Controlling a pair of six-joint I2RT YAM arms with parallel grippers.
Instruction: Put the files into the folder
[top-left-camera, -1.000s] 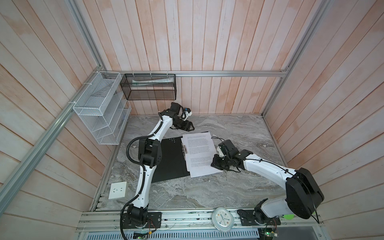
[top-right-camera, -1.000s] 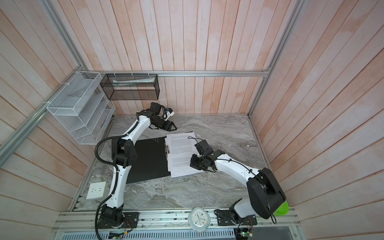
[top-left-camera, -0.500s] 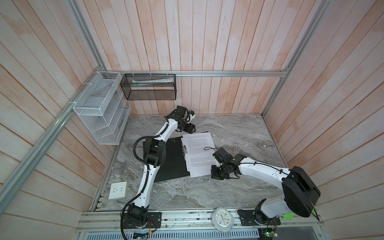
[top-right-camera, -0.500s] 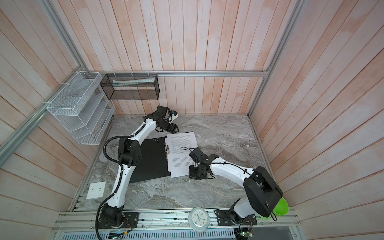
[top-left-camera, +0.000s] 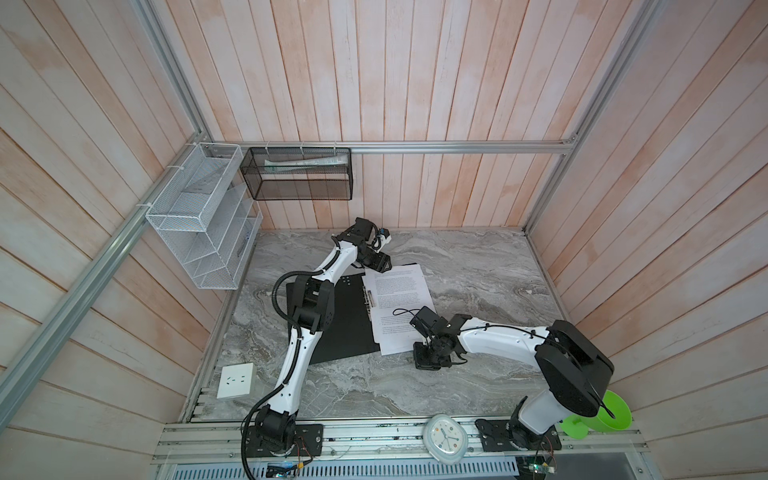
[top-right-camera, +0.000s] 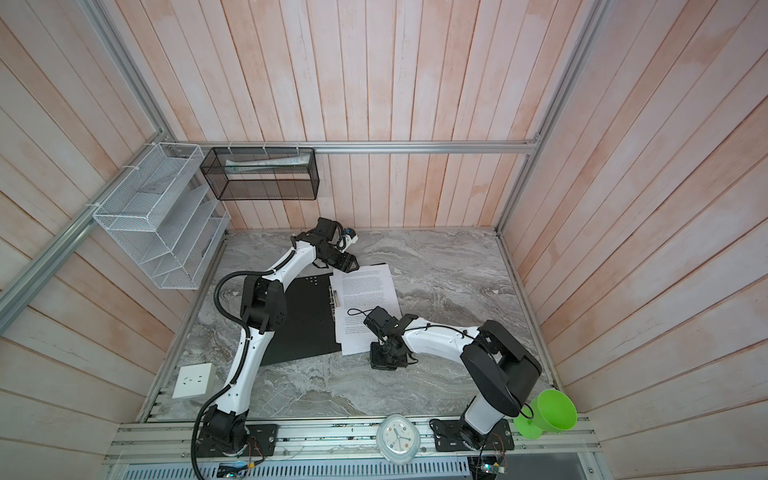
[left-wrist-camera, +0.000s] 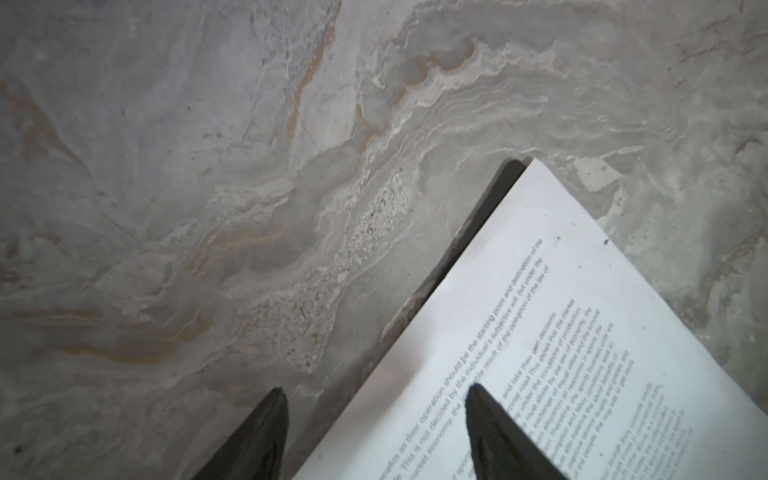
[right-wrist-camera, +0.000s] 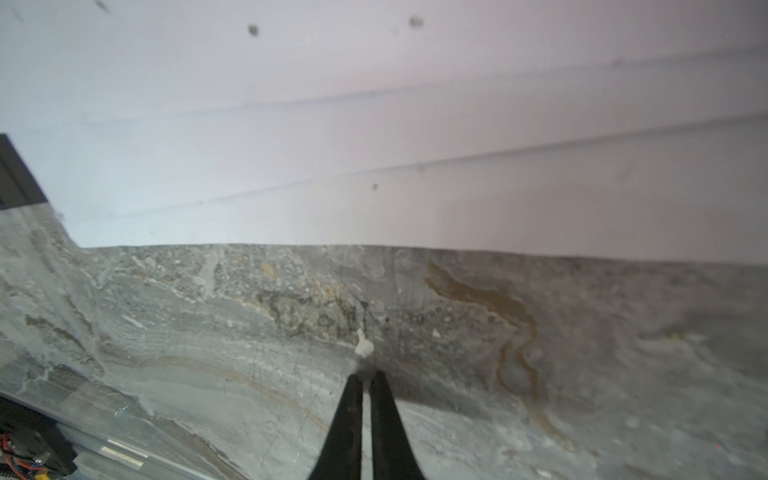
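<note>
Right now my left claw (left-wrist-camera: 374, 390) is spread wide and holds nothing. One finger hangs over the far corner of the files (top-left-camera: 399, 291), the other over bare tabletop (top-left-camera: 478, 266). The files lie flat on the right side of the open folder (top-left-camera: 345, 332), whose black inside faces up, just beside its clip. My right claw (right-wrist-camera: 368, 374) is pinched shut on nothing, low over the tabletop just off their near edge.

White files (top-left-camera: 399, 291), black text — folder (top-left-camera: 347, 330) seemingly black.
</note>
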